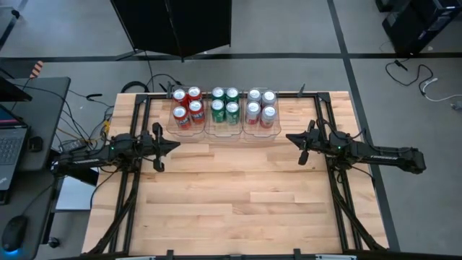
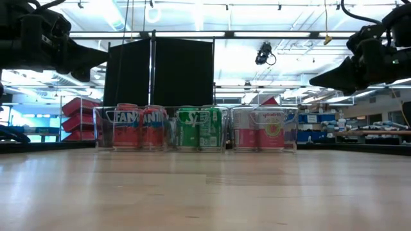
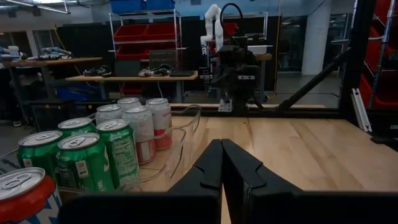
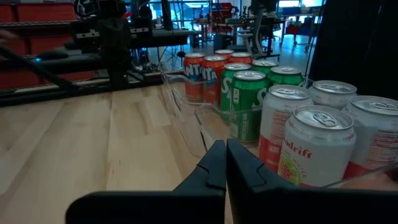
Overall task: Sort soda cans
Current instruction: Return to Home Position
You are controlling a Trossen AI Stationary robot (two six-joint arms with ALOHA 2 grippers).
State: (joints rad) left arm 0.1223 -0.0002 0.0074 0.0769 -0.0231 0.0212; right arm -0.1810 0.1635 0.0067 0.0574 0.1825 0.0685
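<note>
**Hovering clear, cans racked at the far edge**

I have the left gripper (image 1: 175, 145) and right gripper (image 1: 289, 136) up off the table (image 1: 238, 209), each at its own side, tips pointing inward and well apart. Both have fingers pressed together, gripping nothing. Bare wood runs between them to the near edge. Three clear trays (image 1: 189, 133) sit side by side along the far edge, holding upright red cans (image 1: 187, 105), green cans (image 1: 224, 103) and silver-white cans (image 1: 260, 106). A dark panel (image 2: 160, 70) stands behind

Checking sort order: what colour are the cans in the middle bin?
The middle cans are green with silver tops, best seen in the high view.
</note>
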